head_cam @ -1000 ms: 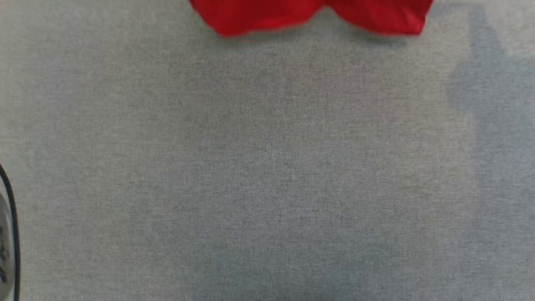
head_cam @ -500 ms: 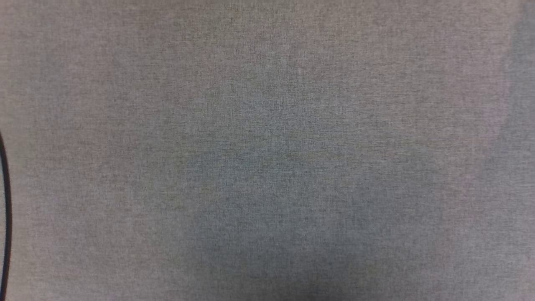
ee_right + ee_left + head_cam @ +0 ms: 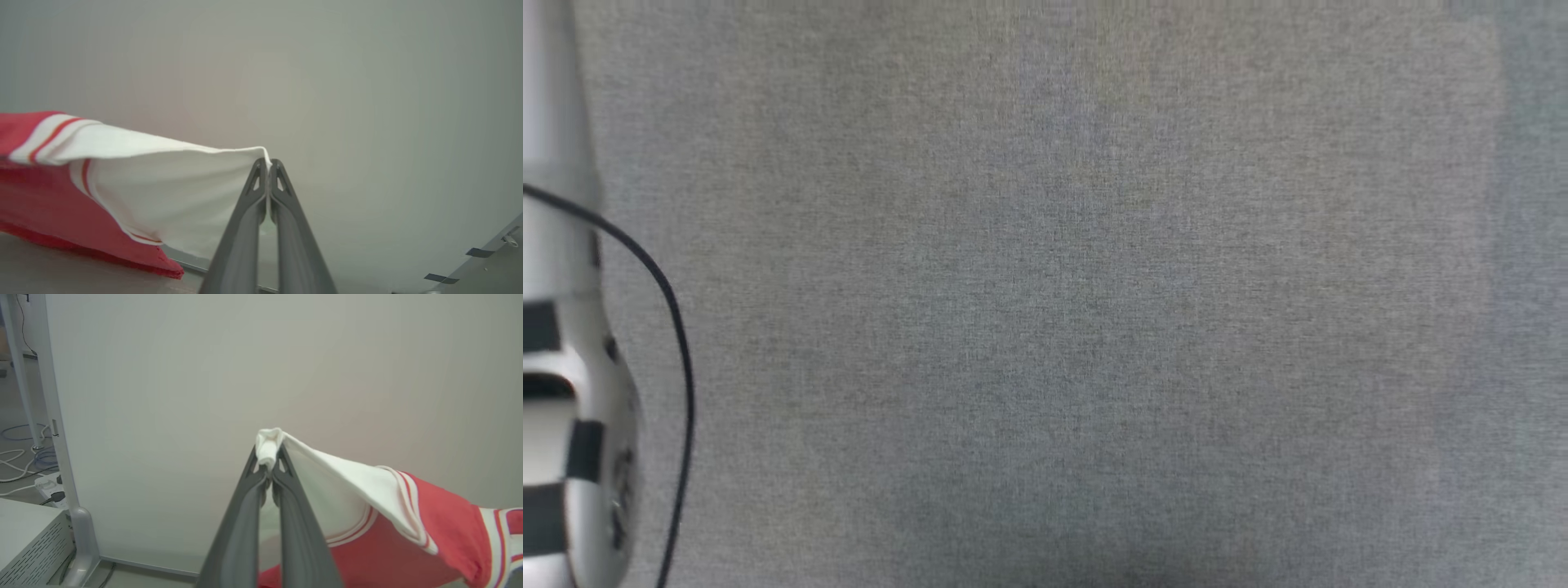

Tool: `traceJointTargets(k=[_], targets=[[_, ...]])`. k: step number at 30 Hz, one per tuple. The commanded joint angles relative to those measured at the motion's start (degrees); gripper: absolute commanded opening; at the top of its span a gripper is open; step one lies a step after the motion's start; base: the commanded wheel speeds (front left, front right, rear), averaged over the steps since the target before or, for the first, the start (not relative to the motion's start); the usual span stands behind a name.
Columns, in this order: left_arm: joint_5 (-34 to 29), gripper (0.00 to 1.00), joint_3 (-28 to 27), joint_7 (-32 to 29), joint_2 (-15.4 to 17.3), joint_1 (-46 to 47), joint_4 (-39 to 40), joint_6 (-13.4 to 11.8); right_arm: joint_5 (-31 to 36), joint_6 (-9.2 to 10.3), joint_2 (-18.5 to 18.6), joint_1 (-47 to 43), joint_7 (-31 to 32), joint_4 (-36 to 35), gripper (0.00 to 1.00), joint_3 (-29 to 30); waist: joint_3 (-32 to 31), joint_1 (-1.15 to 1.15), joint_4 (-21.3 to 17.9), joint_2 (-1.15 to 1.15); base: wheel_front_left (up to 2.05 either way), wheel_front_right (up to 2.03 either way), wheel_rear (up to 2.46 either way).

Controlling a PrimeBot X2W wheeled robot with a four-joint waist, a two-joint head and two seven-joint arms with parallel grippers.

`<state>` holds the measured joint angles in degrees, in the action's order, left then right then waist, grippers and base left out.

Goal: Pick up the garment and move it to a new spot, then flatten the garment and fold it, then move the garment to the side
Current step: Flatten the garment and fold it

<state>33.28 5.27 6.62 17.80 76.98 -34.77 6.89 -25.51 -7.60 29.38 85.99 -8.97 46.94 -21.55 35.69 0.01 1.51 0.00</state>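
The garment (image 3: 408,522) is a red jersey with white sleeves and red-and-white striped trim, held up in the air. In the left wrist view my left gripper (image 3: 269,455) is shut on a bunched tip of one white sleeve, and the cloth stretches away to the right. My right gripper (image 3: 267,163) pinches the edge of the other white sleeve of the garment (image 3: 163,183), which spreads off to the left with its red body sagging low. In the head view a pale forearm (image 3: 564,392) with a black cable sits at the left edge over grey fabric.
The grey cloth-covered table (image 3: 1062,310) spreads under the head camera. A pale partition wall (image 3: 204,375) stands behind the garment. Its post (image 3: 61,428), a grey perforated box (image 3: 28,543) and floor cables (image 3: 20,457) lie at the left of the left wrist view.
The red hem at the top of the head view has gone out of frame. A pale forearm now shows at the left edge of the head picture.
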Motion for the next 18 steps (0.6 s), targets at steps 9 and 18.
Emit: traceJointTargets(k=[9, 18], targets=[[3.5, 0.0, 3.1, 1.3, -1.4, -21.2, 0.9, 0.5, -9.4, 0.11, 2.3, -19.5, -0.7, -3.7, 0.0, -4.8, -11.4, -0.01, 0.3, 0.0, 0.0, 0.0, 0.0], [6.5, 0.0, 3.7, 0.9, -1.5, -37.6, 1.9, 0.5, -15.0, 0.11, 5.2, -36.4, 1.9, -10.0, 0.0, -8.4, -17.6, -0.01, 0.0, 0.0, 0.0, 0.0, 0.0]])
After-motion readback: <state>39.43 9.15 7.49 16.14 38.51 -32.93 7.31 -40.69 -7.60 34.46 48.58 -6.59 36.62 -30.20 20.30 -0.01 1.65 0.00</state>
